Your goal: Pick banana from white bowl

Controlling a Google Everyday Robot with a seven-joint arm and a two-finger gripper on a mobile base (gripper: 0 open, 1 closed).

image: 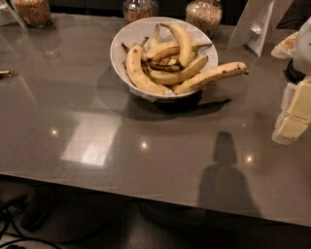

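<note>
The white bowl stands on the grey table at the back centre and holds several bananas. The banana is the long, slim, speckled one. It lies along the bowl's right side and sticks out over the rim to the right, ending in a dark tip. A thick curved banana lies on the bowl's left side, and shorter ones are piled in the middle. My gripper is at the right edge of the view, pale yellow and white. It is to the right of the bowl and nearer to me, apart from the bananas, and holds nothing that I can see.
Three glass jars of grains stand along the table's far edge. A white folded stand is at the back right. The table's front edge runs across the lower view, with cables on the floor below left.
</note>
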